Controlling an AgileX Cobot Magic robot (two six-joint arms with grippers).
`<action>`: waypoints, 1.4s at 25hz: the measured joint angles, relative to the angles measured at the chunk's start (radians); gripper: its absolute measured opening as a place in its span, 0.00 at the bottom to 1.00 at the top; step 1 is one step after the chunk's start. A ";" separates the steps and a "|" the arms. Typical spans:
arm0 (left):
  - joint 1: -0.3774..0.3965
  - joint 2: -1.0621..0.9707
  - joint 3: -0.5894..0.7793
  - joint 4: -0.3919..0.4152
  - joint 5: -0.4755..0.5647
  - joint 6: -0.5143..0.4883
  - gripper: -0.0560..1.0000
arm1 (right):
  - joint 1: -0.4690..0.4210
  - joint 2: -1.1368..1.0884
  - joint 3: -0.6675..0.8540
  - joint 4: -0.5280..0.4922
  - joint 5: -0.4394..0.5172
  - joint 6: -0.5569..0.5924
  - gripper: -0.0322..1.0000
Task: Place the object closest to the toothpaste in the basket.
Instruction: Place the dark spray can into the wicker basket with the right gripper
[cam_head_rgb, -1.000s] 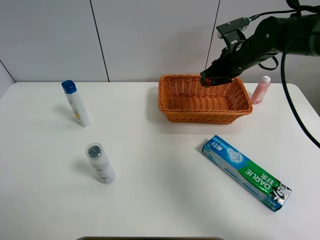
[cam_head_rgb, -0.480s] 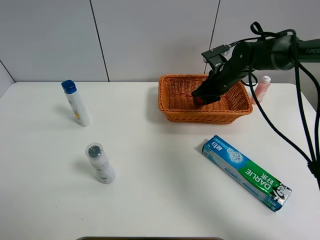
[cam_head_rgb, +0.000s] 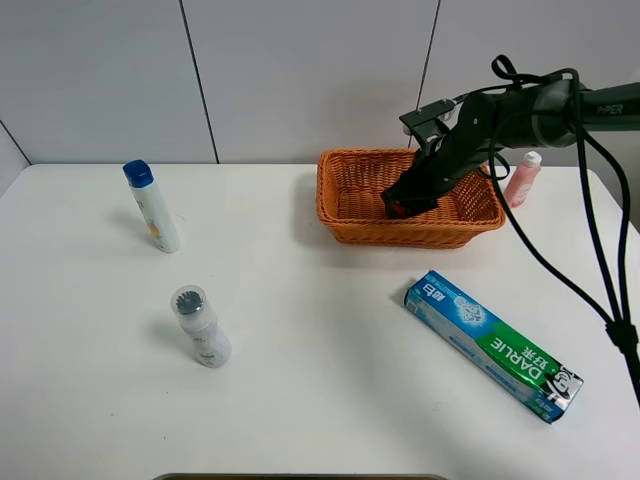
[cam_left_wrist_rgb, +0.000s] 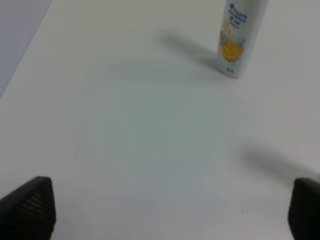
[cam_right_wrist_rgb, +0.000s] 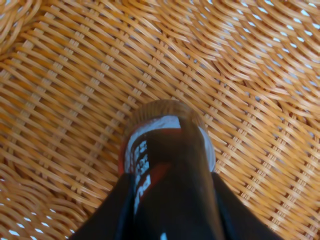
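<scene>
Right gripper (cam_head_rgb: 400, 207) lowered dark bottle (cam_right_wrist_rgb: 167, 165) into basket (cam_head_rgb: 325, 200); pink bottle (cam_head_rgb: 521, 180) beside.

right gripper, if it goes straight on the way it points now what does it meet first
The woven floor of the basket. The right gripper points down into it, and the dark object it holds would touch first, though depth is unclear.

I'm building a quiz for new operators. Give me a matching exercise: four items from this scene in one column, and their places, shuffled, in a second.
1. toothpaste box
2. blue-capped bottle
3. pink bottle
4. dark red bottle

A. standing just right of the basket
B. lying flat at the near right of the table
C. inside the basket
D. standing at the far left of the table

Pairs: 1-B, 2-D, 3-A, 4-C
</scene>
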 joint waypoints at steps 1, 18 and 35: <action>0.000 0.000 0.000 0.000 0.000 0.000 0.94 | 0.000 0.000 0.000 0.000 0.000 0.000 0.34; 0.000 0.000 0.000 0.000 0.000 0.000 0.94 | 0.000 0.000 0.000 0.000 -0.002 0.000 0.41; 0.000 0.000 0.000 0.000 0.000 0.000 0.94 | 0.000 0.000 0.000 -0.012 -0.072 0.093 0.99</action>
